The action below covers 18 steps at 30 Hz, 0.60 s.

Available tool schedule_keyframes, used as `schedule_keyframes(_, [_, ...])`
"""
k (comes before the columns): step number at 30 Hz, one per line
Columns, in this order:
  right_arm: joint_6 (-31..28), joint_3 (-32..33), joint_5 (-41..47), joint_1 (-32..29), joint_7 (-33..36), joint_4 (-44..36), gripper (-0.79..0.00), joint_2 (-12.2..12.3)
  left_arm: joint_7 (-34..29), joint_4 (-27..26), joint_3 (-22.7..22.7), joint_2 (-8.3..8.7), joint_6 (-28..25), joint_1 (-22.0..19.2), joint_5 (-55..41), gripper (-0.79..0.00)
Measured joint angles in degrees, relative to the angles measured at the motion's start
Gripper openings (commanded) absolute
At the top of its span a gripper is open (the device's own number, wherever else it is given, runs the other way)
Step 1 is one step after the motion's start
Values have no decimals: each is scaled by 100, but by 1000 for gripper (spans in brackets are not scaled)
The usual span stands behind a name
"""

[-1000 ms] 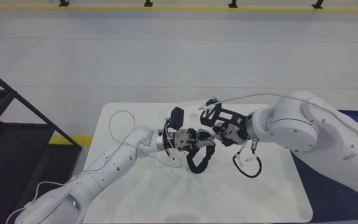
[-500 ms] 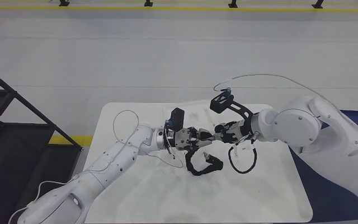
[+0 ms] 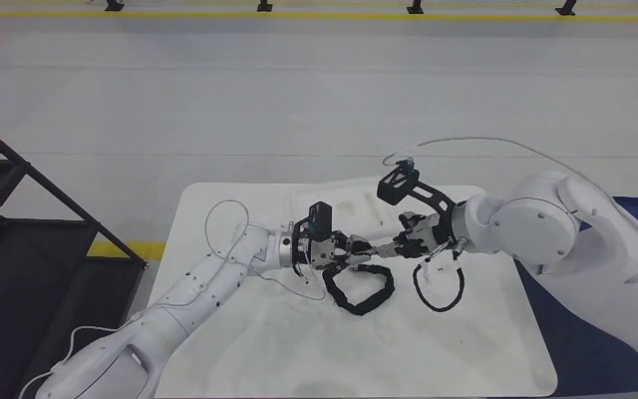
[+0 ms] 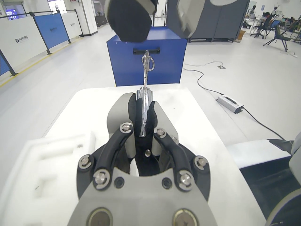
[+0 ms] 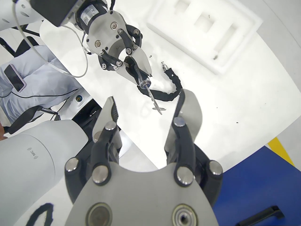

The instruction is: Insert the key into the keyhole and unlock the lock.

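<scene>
Near the middle of the white table [image 3: 478, 349] the left gripper [image 4: 143, 104] is clamped narrowly on the lock cylinder [image 4: 144, 109], a smooth, polished chrome barrel pinched between its black rubber pads and pointing to the right. The key [image 4: 146, 71], a thin flat silver blade, sits in the keyhole at the barrel's open end, with a wire key ring [image 4: 151, 62] hanging from its head. Facing it from the right, the right gripper [image 5: 148, 97] stands wide, its curved metal fingers with black pads spread to either side of the key's head and touching nothing. The lock's cable [image 3: 361, 299], sheathed in wrinkled black fabric, drops from the barrel and hangs in a rough loop above the table on the near side of both grippers. Its free end [image 5: 164, 66], tipped with a small metal pin, hangs in the air apart from the barrel. A white foam tray [image 5: 204, 24] with rectangular cut-outs lies on the far part of the table.
</scene>
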Motion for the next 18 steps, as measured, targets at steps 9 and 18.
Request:
schedule_keyframes(9, [-589, 124, -157, -81, -11, -10, 0, 8, -470, 378, 140, -85, 147, 95, 465, -785])
schedule_keyframes(18, [-1058, 173, -159, -174, -115, 96, 0, -20, -743, 947, 290, -239, 232, 112, 611, 0])
